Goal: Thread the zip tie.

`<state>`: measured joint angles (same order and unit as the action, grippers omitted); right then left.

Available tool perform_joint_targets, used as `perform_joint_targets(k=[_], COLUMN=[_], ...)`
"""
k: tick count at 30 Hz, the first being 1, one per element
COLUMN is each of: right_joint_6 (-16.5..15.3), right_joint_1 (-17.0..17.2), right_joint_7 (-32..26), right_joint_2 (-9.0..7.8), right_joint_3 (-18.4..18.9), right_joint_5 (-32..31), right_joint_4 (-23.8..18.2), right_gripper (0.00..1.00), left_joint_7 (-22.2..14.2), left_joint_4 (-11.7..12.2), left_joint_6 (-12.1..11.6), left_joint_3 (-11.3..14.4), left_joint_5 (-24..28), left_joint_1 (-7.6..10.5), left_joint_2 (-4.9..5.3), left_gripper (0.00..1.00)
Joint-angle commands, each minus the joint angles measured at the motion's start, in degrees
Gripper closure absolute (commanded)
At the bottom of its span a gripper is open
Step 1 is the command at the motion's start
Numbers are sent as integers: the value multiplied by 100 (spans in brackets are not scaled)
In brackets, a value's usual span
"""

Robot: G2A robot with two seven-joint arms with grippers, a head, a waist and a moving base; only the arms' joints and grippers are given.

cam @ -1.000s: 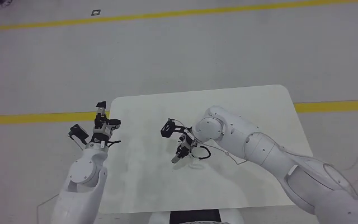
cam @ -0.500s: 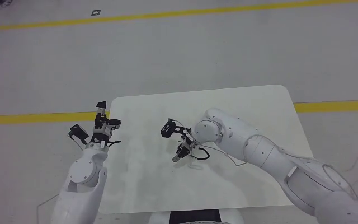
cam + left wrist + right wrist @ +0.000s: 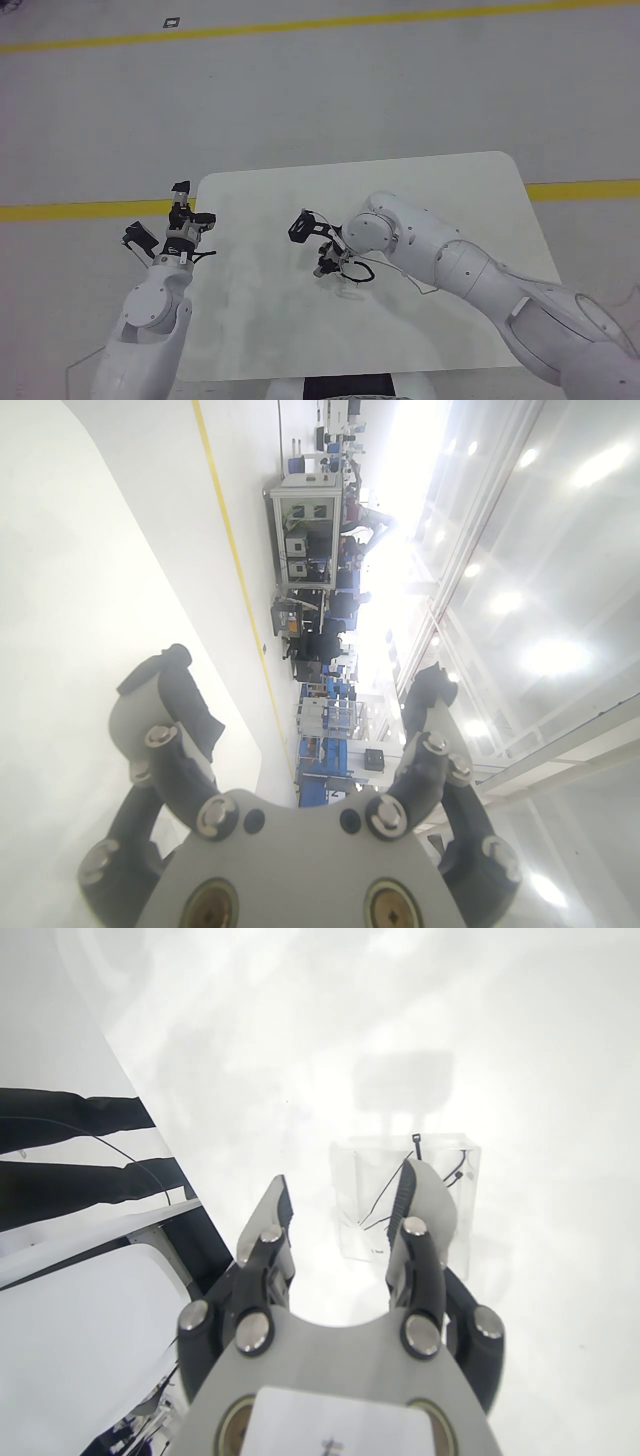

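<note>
Right claw (image 3: 345, 1200) is spread apart with nothing in it, sitting just toward 9 o'clock of the table's (image 3: 450, 200) middle. Right in front of it in the wrist view is a clear box (image 3: 350, 1238). The zip tie (image 3: 385, 1191) is inside that, a thin black strap lying at a slant. Looks like a second tie (image 3: 457, 1173) is in there too, just beside the first. One finger overlaps the box in that view, but I can't tell if it's actually touching it.

Left claw (image 3: 305, 670) is also apart and empty, parked at the table's 9 o'clock edge, well away from the box.

On handling, this is my read and not something you can see directly. The tie should weigh next to nothing, and it's springy rather than floppy, so it'll bend and flick if you pinch it off-centre. It's smooth plastic, so probably slippery in the pads. It's also thin enough that the box walls get in the way of a clean pinch.

I'd grab the strap somewhere mid-length where it stands clear of the wall, across its flat side. That leaves the tail and the head both sticking out free for threading. The box looks light too, so I'd expect it to scoot if a finger nudges it.
</note>
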<state>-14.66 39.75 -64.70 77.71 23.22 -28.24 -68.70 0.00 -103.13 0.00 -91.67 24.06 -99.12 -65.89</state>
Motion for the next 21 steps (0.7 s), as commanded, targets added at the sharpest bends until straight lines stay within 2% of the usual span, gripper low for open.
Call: perform_joint_targets(k=[1, 8, 12, 21], right_joint_6=[22, 187, 273, 432], right_joint_1=[2, 22, 45, 54], right_joint_7=[-4, 14, 42, 152], right_joint_2=[6, 33, 62, 163], right_joint_3=[10, 19, 6, -68], right_joint_5=[-52, -349, -502, -953], right_joint_4=[9, -8, 15, 127], right_gripper=[85, 86, 80, 79], left_joint_7=[0, 0, 0, 0], left_joint_4=[0, 0, 0, 0], left_joint_6=[0, 0, 0, 0], left_joint_3=[0, 0, 0, 0], left_joint_5=[0, 0, 0, 0], left_joint_1=[0, 0, 0, 0], left_joint_2=[0, 0, 0, 0], left_gripper=[0, 0, 0, 0])
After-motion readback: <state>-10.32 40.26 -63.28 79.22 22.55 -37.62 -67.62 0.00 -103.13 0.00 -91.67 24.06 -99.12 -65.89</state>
